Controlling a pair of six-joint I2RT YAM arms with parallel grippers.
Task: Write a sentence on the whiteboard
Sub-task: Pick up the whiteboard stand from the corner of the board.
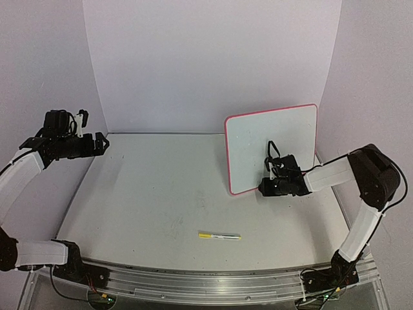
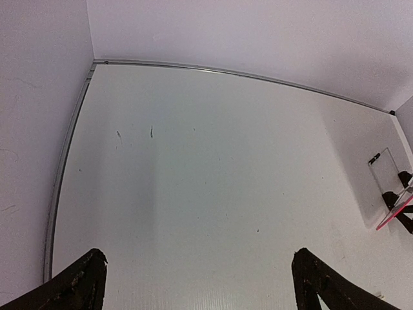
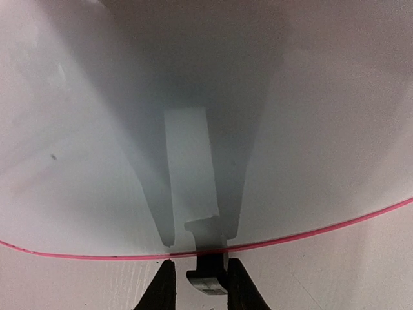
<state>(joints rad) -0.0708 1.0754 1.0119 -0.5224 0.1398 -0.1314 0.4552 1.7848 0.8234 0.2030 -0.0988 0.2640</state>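
Note:
The whiteboard (image 1: pixel 271 132) stands upright at the back right of the table, white with a thin pink-red rim. No sentence shows on its face in any view. My right gripper (image 1: pixel 274 181) is low against the board's bottom edge. In the right wrist view the board (image 3: pixel 290 129) fills the picture, and the gripper (image 3: pixel 201 265) straddles a black foot (image 3: pixel 208 281) under the rim. The right finger touches the foot, and a small gap shows on the left side. My left gripper (image 1: pixel 100 143) hovers wide open over the far left (image 2: pixel 199 253), holding nothing.
A marker (image 1: pixel 219 236) with a yellow cap lies on the table (image 1: pixel 161 194) near the front, middle. White walls close in the back and both sides. The left wrist view catches the board's pink edge (image 2: pixel 395 216) at far right.

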